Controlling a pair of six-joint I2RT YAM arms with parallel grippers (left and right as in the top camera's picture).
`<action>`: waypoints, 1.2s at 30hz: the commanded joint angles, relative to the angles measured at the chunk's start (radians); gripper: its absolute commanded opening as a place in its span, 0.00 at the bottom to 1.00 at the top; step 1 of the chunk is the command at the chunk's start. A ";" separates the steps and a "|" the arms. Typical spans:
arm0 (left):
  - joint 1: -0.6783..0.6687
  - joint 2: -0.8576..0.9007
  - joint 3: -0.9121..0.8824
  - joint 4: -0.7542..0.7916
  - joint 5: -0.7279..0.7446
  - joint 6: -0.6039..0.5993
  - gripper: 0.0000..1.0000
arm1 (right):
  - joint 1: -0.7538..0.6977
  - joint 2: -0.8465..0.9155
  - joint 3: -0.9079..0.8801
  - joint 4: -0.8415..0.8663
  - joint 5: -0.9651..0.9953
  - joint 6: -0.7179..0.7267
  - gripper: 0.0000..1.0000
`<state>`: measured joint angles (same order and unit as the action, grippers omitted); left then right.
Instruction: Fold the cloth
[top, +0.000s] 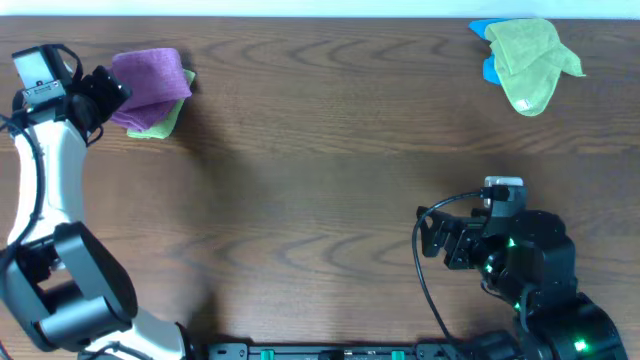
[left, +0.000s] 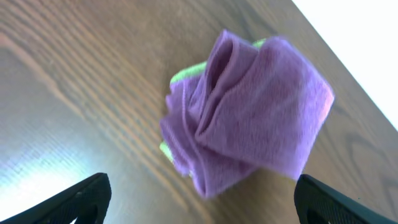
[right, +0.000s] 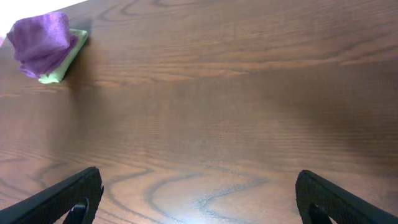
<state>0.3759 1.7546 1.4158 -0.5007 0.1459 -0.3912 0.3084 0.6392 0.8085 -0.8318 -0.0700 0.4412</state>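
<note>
The cloth (top: 150, 85) lies at the far left of the surface (top: 320, 150) as a loosely rolled purple bundle. It rests on a yellow-green cloth (top: 158, 126) whose edge peeks out beneath. The left pincer (top: 112, 95) stands wide open just beside it, grasping nothing. The right pincer (top: 432, 236) is open too, well apart. Next, the left arm should probably close on the purple bundle and lift it.

Bunched cloth (left: 249, 115) on green cloth (left: 186, 73)
</note>
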 joint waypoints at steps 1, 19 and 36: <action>0.001 -0.047 0.023 -0.057 0.002 0.064 0.95 | -0.009 -0.004 -0.006 0.000 0.014 0.014 0.99; -0.220 -0.208 0.023 -0.269 0.136 0.144 0.95 | -0.009 -0.004 -0.006 0.000 0.014 0.014 0.99; -0.360 -0.262 0.020 -0.418 0.164 0.266 0.95 | -0.009 -0.004 -0.006 0.000 0.014 0.014 0.99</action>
<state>0.0425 1.5398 1.4162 -0.9161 0.3538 -0.1692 0.3084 0.6392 0.8082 -0.8326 -0.0696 0.4412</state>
